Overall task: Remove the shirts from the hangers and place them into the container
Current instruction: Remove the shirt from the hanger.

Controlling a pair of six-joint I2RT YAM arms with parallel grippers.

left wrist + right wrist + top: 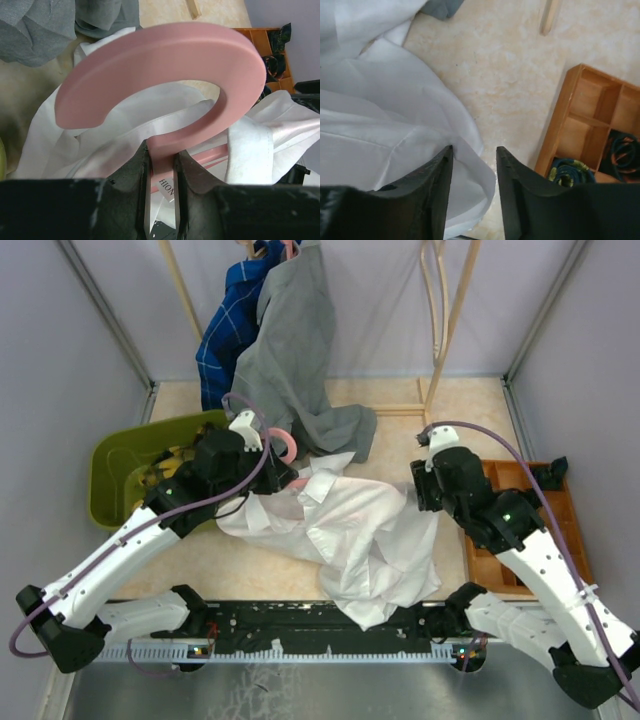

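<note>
White shirt (350, 540) hangs above the surface (450, 410) beside the container (110, 465), left gripper (162, 165) clenched on its pink hanger (165, 55), right gripper (475, 152) released beside the fabric, so pulling the hanger may drag the unpinned cloth along.

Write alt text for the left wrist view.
The left gripper is shut on the stem of a pink hanger whose hook arcs across the frame. A white shirt hangs bunched beneath, a grey shirt upper left, an orange tray upper right.
</note>
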